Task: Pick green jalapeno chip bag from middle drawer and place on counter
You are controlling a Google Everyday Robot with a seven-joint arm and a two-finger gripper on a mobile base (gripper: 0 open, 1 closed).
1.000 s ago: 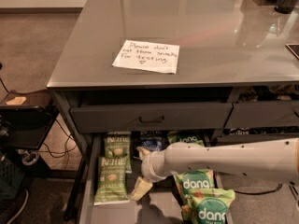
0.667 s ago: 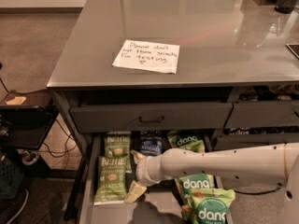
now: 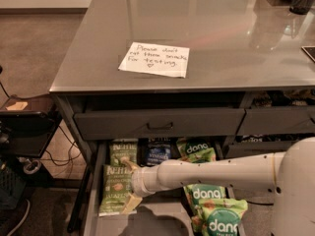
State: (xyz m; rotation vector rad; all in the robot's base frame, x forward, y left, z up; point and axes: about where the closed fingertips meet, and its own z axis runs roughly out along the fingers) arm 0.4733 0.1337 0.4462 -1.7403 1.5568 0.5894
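Step in hand: grasp of the green jalapeno chip bag (image 3: 113, 191); judged not yet made.
Bag location: flat and face up at the left of the open middle drawer (image 3: 152, 222), along its left wall. A second light green Kettle bag (image 3: 123, 151) lies just behind it.
Tool: the tool (image 3: 129, 183) sits low in the drawer at the bag's right edge, released. Its pale fingers (image 3: 131, 203) are spread, one near the bag's upper corner and one near the lower. Contact with the foil: cannot tell.
Technique: move the tool a little further over the bag so both fingers bracket its body, not just the edge. Press lightly, then clench fully, because the foil looks light and slippery.
Exit path: lift clear of the closed upper drawer (image 3: 160, 124) front before swinging up to the bench (image 3: 221, 28).
Risk: dragging the rear Kettle bag along; setting down on the paper note (image 3: 154, 59).
Writing, target bag: white "KETTLE" at top; bottom line too faint to read surely.
Writing, dark blue bag (image 3: 158, 151): Kettle lettering, partly shadowed.
Writing, dang bags (image 3: 206, 193): "dang" in white.
Writing, note: handwritten "Please don't eat these snacks for testing", with a small heart.
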